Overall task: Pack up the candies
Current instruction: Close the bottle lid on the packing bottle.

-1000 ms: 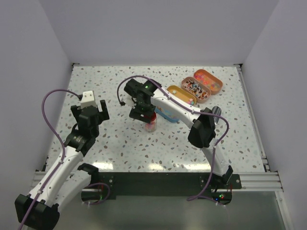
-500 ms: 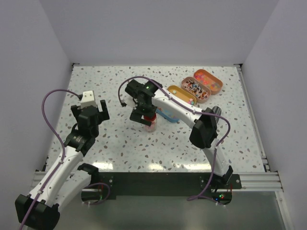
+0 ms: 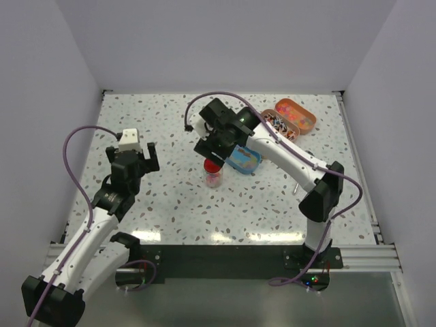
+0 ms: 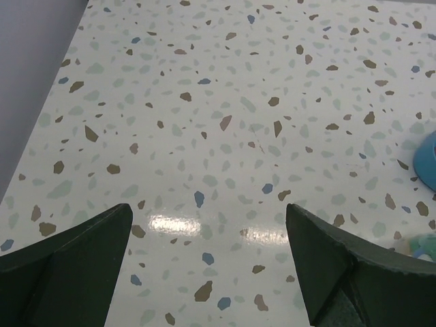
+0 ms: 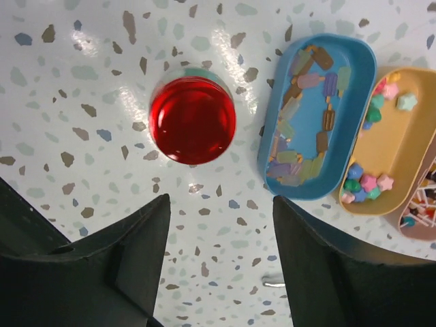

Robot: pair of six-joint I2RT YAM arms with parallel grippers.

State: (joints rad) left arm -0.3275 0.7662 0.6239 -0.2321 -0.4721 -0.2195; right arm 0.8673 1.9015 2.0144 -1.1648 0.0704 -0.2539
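The candies (image 5: 305, 133) are tiny mixed-colour sweets lying in open oval tins: a blue tin (image 5: 354, 82), a yellow tin (image 5: 402, 146) and, in the top view, a brown tin (image 3: 275, 123) and an orange tin (image 3: 298, 114). A small clear jar with a red round lid (image 5: 193, 120) stands upright left of the blue tin (image 3: 243, 158); it also shows in the top view (image 3: 213, 168). My right gripper (image 5: 221, 201) is open and empty, above and just behind the jar (image 3: 216, 144). My left gripper (image 3: 133, 158) is open and empty over bare table (image 4: 209, 211).
The silver scoop (image 5: 272, 279) lies on the speckled table near the right arm (image 3: 294, 190). The blue tin's edge (image 4: 428, 160) shows at the right of the left wrist view. Grey walls enclose the table on three sides.
My right gripper has come off the red-lidded jar, risen and moved back and to the right, uncovering the jar and the blue tin. The right elbow swung right. The left gripper shifted slightly.
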